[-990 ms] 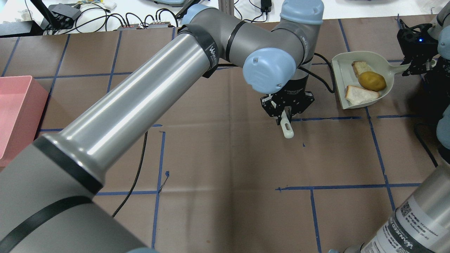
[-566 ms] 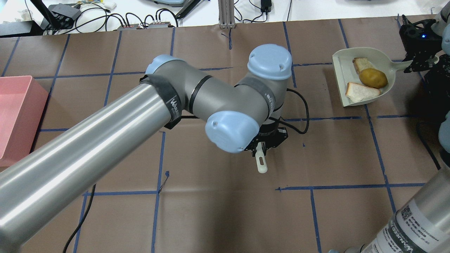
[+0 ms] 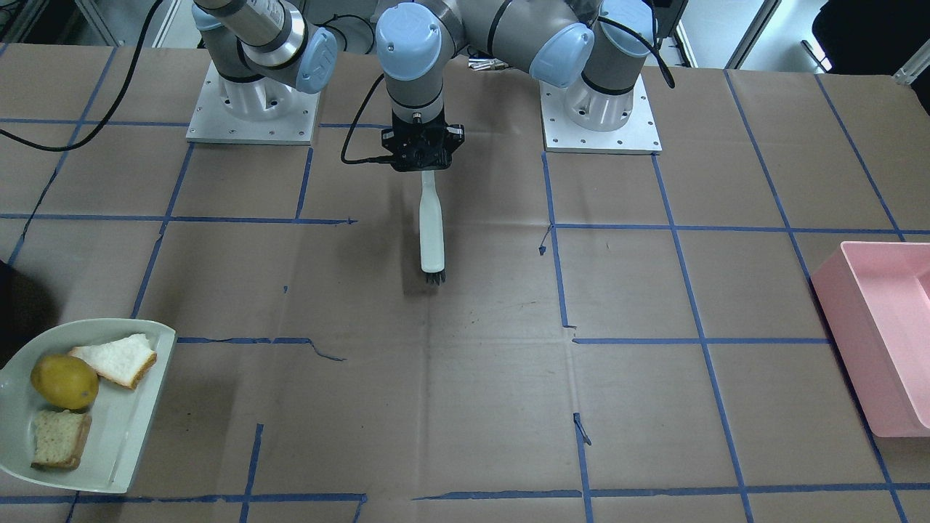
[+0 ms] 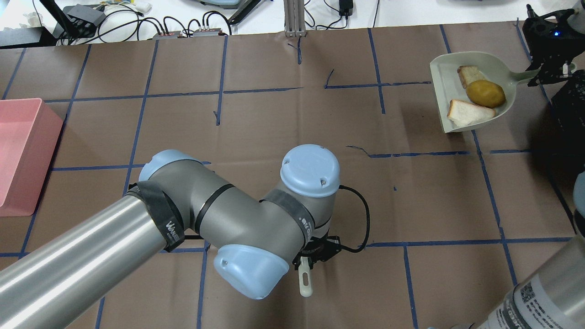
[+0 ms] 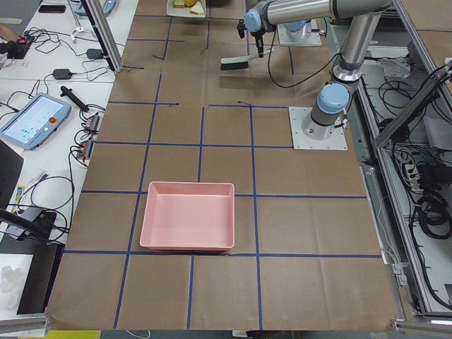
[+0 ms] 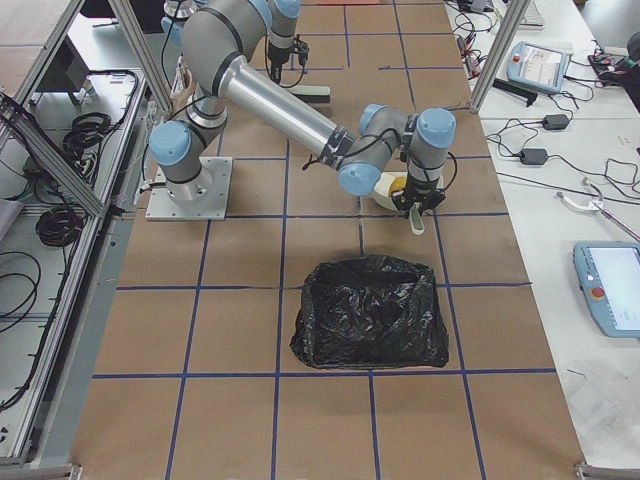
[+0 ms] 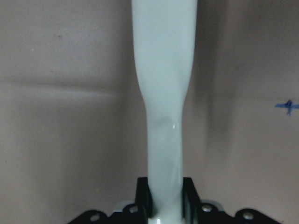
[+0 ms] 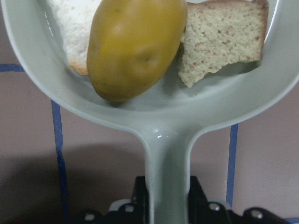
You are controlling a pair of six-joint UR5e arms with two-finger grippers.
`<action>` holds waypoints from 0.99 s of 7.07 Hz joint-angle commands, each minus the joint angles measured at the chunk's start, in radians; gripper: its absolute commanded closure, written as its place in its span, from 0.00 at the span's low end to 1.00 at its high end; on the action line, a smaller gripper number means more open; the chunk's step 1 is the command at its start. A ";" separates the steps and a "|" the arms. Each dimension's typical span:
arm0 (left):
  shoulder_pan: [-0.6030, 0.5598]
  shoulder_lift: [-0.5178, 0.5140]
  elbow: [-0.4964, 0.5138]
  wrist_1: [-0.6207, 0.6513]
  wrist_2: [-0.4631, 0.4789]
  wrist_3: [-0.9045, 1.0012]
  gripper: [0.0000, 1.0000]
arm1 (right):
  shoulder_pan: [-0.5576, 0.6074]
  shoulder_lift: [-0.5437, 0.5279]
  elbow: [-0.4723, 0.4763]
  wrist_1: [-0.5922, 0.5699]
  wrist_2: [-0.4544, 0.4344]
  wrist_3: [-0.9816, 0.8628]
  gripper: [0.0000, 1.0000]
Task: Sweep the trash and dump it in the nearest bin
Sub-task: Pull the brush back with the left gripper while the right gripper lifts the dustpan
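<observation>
My right gripper (image 4: 535, 74) is shut on the handle of a pale green dustpan (image 4: 444, 82) at the far right. In the pan lie a yellow lemon-like lump (image 4: 485, 93), a white bread slice (image 4: 468, 113) and a tan bread chunk (image 4: 470, 73). The right wrist view shows the lump (image 8: 135, 44) and the tan chunk (image 8: 219, 39) close above the handle. My left gripper (image 4: 305, 262) is shut on the white handle of a brush (image 3: 431, 232) near the robot's base, bristles pointing away over the table. The left wrist view shows that handle (image 7: 163, 93).
A pink bin (image 4: 18, 146) stands at the table's left end. A bin lined with a black bag (image 6: 370, 310) stands at the right end, close beyond the dustpan. Blue tape lines cross the brown table cover. Cables and devices lie along the far edge.
My left arm has pulled back toward the robot's base, carrying the brush away from the dustpan. The dustpan with the trash has shifted slightly toward the far edge.
</observation>
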 commanded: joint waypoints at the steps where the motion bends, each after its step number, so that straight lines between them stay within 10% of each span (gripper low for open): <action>1: -0.029 0.010 -0.048 0.103 -0.002 0.064 1.00 | 0.003 -0.042 0.001 0.048 0.032 0.007 1.00; 7: -0.031 0.065 -0.188 0.272 0.009 0.070 1.00 | -0.190 -0.121 -0.014 0.161 0.056 -0.197 1.00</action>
